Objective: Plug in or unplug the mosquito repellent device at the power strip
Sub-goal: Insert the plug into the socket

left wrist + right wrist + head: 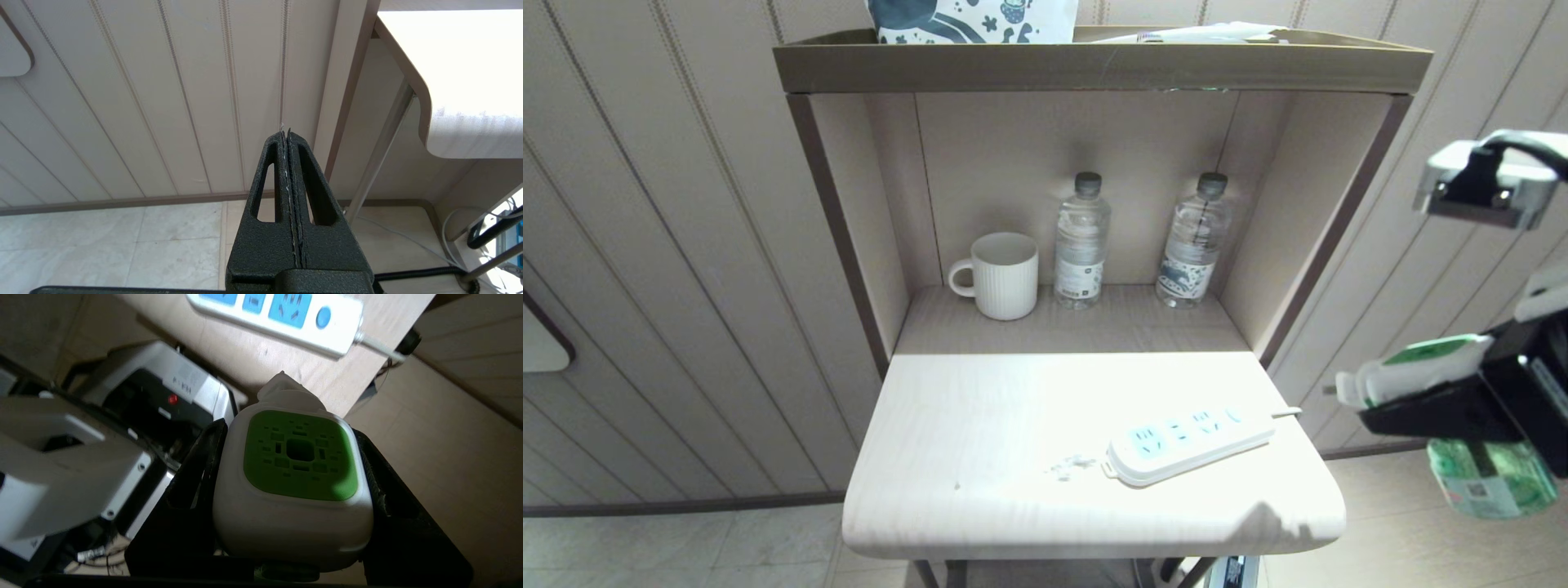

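White-capped, green-centred, the mosquito repellent device [292,486] sits pinched between the right gripper's [1437,408] fingers, off the table's [980,425] right edge at three o'clock. Its plug end points toward the power strip [1188,443], which lies at about nine o'clock from it, long axis slanting roughly eight-to-two. Left gripper [288,139], pressed together, hangs parked below the tabletop.

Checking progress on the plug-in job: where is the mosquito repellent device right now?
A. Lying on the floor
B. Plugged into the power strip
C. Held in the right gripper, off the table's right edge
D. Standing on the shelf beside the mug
C: the right gripper is shut on the mosquito repellent device, clear of the power strip, whose sockets are empty.
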### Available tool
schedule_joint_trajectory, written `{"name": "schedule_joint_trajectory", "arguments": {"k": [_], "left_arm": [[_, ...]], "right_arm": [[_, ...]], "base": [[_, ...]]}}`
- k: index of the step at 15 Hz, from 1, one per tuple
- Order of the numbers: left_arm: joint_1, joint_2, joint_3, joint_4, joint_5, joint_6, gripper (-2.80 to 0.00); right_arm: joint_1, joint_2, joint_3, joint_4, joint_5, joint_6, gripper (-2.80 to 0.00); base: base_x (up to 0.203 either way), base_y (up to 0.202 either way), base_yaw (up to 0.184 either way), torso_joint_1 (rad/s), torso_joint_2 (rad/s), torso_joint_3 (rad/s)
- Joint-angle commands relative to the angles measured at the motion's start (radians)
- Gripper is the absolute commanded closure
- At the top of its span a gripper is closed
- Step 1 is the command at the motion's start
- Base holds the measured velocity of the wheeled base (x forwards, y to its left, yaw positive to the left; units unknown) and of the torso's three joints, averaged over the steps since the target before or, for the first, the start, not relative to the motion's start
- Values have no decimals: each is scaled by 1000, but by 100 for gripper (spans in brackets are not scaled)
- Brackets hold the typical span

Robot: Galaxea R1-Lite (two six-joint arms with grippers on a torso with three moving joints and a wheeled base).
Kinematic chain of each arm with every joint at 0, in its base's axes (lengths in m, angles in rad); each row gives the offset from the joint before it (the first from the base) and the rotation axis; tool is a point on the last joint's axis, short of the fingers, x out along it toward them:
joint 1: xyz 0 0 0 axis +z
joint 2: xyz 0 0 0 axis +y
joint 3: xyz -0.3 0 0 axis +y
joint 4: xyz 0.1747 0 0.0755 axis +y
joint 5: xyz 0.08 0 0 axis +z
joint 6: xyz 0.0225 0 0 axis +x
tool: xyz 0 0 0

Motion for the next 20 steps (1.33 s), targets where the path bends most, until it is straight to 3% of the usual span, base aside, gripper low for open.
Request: {"name": "schedule_joint_trajectory", "arguments": {"k": [1,6,9,13,20], "left_arm": [[0,0,0,0,-1,-1,0],[0,0,0,0,-1,-1,0],[0,0,0,0,1,-1,0],[0,0,0,0,-1,-1,0],[0,0,0,0,0,-1,0]], "right_arm": [[-10,61,-8,44,11,0,0],[1,144,28,-112,33,4,0],[-2,210,-25,-105,136,0,0],[-10,324,-233,121,192,-69,0],[-14,313,-237,283,189,-158,0]], "base": [[0,0,0,0,0,0],[0,0,0,0,0,0],[0,0,0,0,0,0],[0,0,0,0,0,0],[0,0,0,0,0,0]]}}
